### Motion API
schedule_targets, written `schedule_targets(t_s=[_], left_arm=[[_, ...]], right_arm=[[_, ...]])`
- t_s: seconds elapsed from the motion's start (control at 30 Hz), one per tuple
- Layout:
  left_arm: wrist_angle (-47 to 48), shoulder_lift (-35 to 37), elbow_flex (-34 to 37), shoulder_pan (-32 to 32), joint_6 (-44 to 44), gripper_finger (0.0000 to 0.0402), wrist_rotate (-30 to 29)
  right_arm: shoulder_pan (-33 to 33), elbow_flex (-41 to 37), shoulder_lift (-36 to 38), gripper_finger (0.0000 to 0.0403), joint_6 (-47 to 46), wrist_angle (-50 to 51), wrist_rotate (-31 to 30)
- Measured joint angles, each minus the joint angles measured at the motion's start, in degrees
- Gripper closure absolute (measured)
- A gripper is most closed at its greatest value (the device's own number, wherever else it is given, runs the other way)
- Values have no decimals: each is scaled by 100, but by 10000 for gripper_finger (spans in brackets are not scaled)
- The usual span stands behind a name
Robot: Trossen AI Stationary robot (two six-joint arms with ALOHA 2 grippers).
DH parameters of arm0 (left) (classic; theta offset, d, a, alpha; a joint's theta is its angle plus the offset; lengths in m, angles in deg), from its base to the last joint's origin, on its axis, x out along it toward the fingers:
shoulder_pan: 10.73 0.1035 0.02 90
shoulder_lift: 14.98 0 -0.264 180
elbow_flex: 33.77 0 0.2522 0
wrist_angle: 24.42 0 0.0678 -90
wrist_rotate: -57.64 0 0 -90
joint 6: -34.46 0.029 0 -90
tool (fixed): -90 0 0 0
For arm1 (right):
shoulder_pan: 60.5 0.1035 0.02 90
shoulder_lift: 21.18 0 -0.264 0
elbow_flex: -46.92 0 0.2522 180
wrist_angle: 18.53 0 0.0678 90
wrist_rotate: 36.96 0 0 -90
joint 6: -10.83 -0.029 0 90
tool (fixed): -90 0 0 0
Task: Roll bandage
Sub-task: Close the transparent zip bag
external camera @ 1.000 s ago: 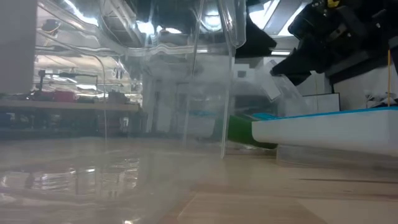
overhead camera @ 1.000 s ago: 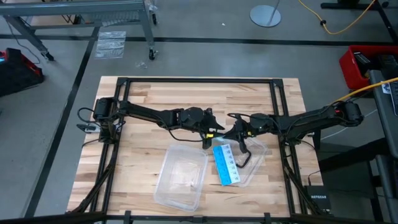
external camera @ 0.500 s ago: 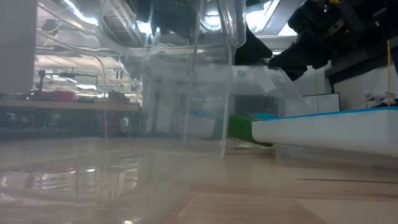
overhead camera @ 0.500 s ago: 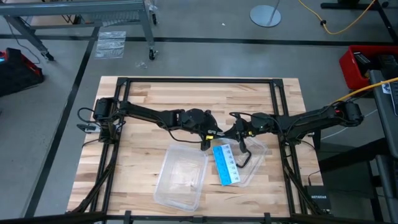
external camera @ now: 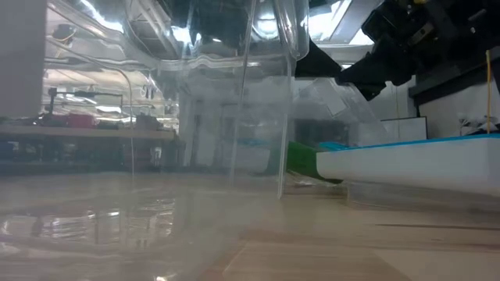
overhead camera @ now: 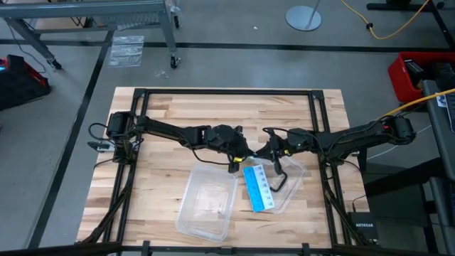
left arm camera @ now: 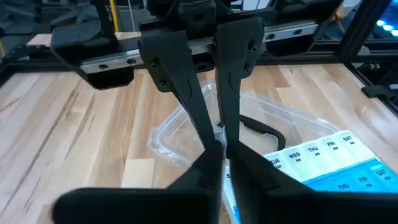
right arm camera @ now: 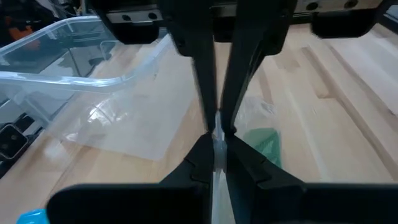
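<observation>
The dark green bandage (right arm camera: 264,146) lies on the table inside a crumpled clear plastic wrapper (external camera: 336,100), just behind the blue-and-white card (overhead camera: 258,186). In the low view its green end (external camera: 301,160) rests on the wood. My right gripper (overhead camera: 274,162) is shut on the wrapper above the bandage. My left gripper (overhead camera: 233,165) stands close beside it, fingers shut (left arm camera: 221,146) at the wrapper's other side. My left gripper pinches a bit of clear wrapper film (left arm camera: 218,126) between its fingertips, coming slanting down from the table's left. The tips hide how much film is caught. My right gripper pinches the wrapper's upper edge (right arm camera: 217,134) between its two fingers, slanting down from the right. The film rises from the bandage, which stays on the table.
An open clear plastic box (overhead camera: 206,203) stands near the front, left of the card. Its clear lid (overhead camera: 291,181) lies under and right of the card, with a black curved piece (overhead camera: 281,183) on it. The far half of the wooden table (overhead camera: 227,107) holds only the arms.
My left gripper has shut on the wrapper beside my right gripper, after edging slightly toward it. My right gripper has shifted a little with the film, which now stands drawn up between the two grippers. The bandage has stayed on the table.
</observation>
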Motion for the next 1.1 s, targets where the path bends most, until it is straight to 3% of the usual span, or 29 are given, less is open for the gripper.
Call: schedule_targets(t_s=[0.67, 1.1], left_arm=[[-236, -15, 9, -22, 441, 401, -20], [-620, -7, 0, -14, 432, 401, -16]], right_arm=[[0, 15, 11, 357, 0, 247, 40], [0, 4, 0, 371, -5, 570, 26]])
